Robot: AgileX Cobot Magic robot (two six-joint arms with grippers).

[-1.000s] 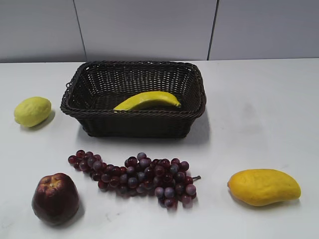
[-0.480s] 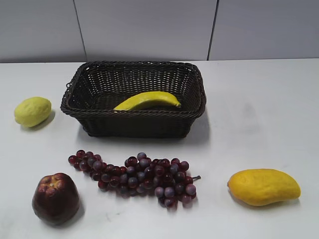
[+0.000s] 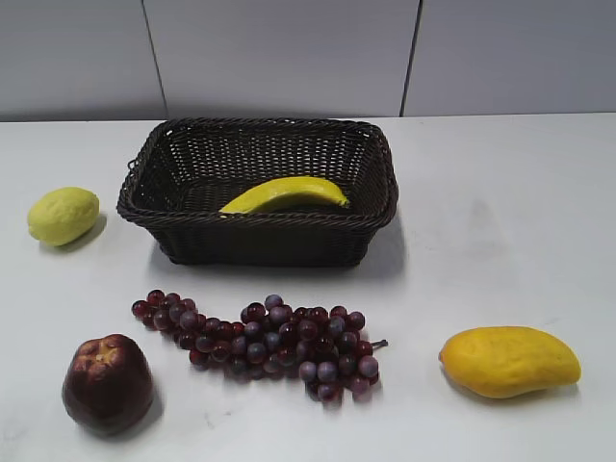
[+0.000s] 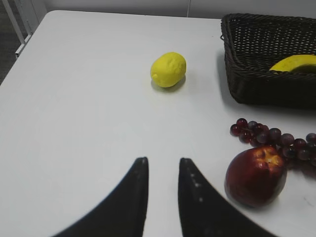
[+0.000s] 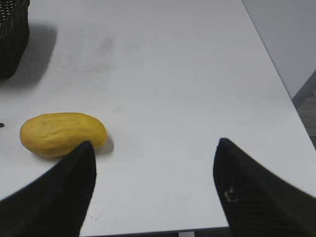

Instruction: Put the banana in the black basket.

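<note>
The banana [image 3: 285, 194] lay inside the basket [image 3: 258, 243], far ahead and right of the left gripper [image 4: 162, 165], whose jaws stood narrowly parted and empty. The right gripper [image 5: 154, 150] was spread wide, holding nothing, with the mango [image 5: 63, 134] just beside its left finger.

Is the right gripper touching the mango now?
Apart. In the right wrist view the right gripper stands wide open above the table, empty, and the mango lies on the white surface beyond its finger.
</note>
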